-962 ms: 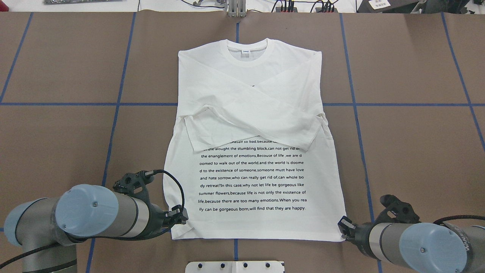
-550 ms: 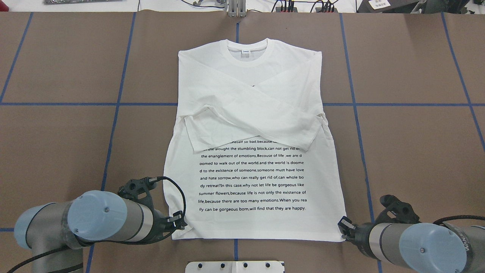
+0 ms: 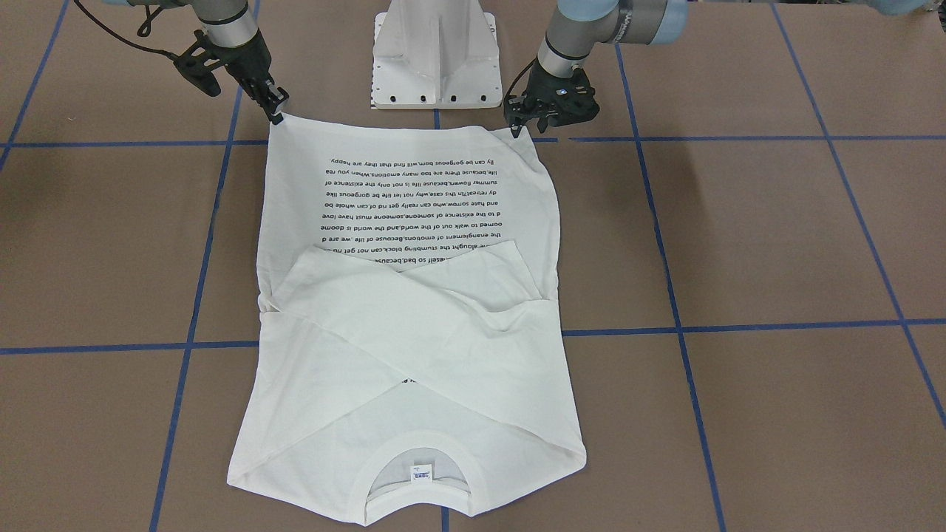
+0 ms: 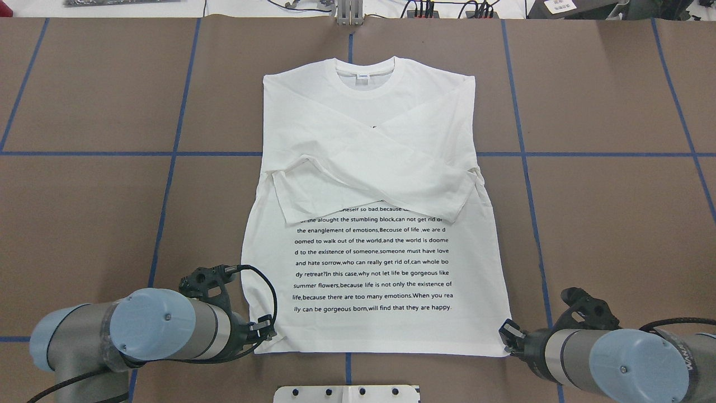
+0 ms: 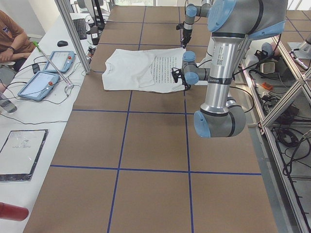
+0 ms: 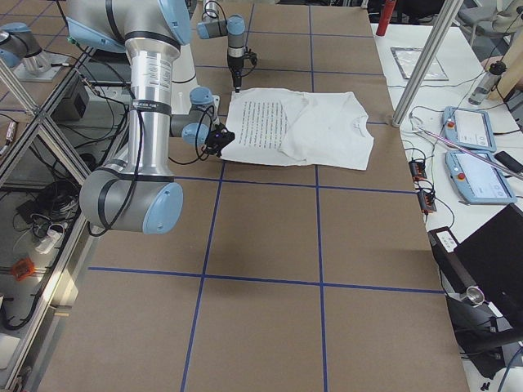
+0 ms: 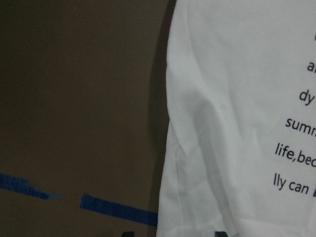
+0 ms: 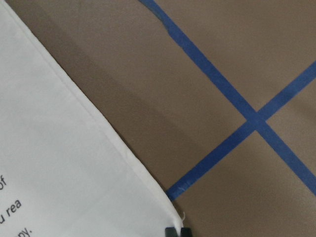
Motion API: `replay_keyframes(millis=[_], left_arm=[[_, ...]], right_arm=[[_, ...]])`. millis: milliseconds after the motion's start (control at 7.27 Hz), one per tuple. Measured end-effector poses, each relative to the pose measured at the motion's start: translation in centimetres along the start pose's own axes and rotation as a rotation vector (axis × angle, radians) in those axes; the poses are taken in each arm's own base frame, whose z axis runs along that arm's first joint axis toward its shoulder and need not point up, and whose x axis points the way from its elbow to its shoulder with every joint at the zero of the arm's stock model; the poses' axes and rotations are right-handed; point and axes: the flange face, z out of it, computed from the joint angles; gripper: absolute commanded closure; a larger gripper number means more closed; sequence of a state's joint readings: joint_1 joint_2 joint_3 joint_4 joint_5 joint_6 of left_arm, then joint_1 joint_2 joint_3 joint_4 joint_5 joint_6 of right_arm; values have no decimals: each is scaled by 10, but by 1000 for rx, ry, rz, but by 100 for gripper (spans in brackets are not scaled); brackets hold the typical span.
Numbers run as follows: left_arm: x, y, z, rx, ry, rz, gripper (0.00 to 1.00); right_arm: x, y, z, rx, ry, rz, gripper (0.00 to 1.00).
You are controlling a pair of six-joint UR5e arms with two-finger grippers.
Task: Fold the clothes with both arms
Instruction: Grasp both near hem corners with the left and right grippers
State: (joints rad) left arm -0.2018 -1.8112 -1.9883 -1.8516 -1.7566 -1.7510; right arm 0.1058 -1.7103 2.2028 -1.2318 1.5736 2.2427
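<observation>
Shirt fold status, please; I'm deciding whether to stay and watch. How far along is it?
Done: on the shirt, both sleeves lie crossed over the chest. In hand: the right gripper looks shut on one hem corner; the left gripper, jaws open, straddles the other. Left: lifting the hem to the collar; the shirt lies full length.

Matt white cloth shirt (image 4: 380,112), matt brown paper-like table cover (image 4: 84,101), smooth blue tape lines (image 4: 112,153)
</observation>
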Motion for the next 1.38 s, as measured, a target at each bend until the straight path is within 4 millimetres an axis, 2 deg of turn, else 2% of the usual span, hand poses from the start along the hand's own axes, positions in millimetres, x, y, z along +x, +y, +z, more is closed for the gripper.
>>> replay_keyframes(millis=[412, 825, 1100, 1238, 1375], left_arm=[[9, 5, 1, 2, -14, 24, 47], [9, 6, 4, 5, -21, 37, 54], [9, 6, 7, 5, -26, 37, 54], [8, 6, 9, 7, -30, 37, 59], [8, 6, 11, 7, -33, 36, 71]], right_arm=[[0, 0, 0, 1, -1, 0, 100], [0, 0, 0, 0, 0, 0, 100], [0, 0, 0, 0, 0, 0, 100], [0, 0, 0, 0, 0, 0, 100], [0, 0, 0, -1, 0, 0, 100]])
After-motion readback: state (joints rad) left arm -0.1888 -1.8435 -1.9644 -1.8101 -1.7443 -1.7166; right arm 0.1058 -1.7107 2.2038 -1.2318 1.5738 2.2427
